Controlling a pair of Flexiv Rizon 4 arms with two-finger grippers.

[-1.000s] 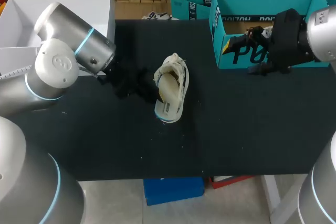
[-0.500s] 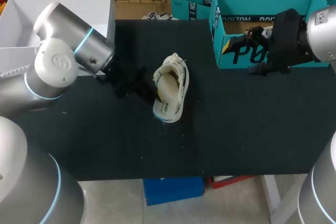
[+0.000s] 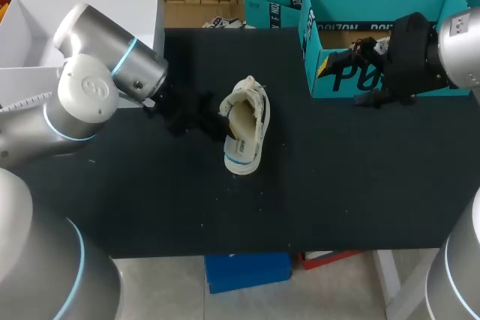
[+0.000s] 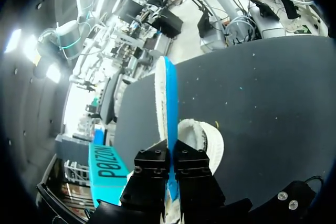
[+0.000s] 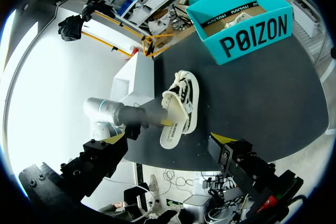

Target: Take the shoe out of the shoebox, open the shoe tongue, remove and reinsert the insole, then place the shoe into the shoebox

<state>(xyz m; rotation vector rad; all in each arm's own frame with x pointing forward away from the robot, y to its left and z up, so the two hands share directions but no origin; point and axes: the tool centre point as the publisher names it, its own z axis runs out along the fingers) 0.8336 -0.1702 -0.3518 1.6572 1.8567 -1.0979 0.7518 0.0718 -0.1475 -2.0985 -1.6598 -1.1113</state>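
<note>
A white sneaker [image 3: 247, 140] lies on the black table [image 3: 337, 185] near the middle, its opening facing up. My left gripper [image 3: 216, 121] is at the shoe's left side, shut on the insole. In the left wrist view the thin insole [image 4: 167, 103], white with a blue face, stands edge-on between the black fingers [image 4: 151, 163] and runs ahead of the left gripper [image 4: 171, 156], with the sneaker [image 4: 206, 141] just beside it. The teal shoebox [image 3: 337, 80] stands at the back right. My right gripper [image 3: 358, 61] hovers at its front wall, open and holding nothing; the right wrist view shows the right gripper [image 5: 168, 139] facing the sneaker [image 5: 181, 109].
A white box [image 3: 82, 28] stands by the table's back left corner, behind my left arm. The shoebox [image 4: 107, 169] also shows beside my left gripper in the left wrist view. Bare black tabletop lies in front of the shoe and to its right.
My left arm has shifted slightly right with the insole, and the sneaker has stayed in place. The right arm has not moved.
</note>
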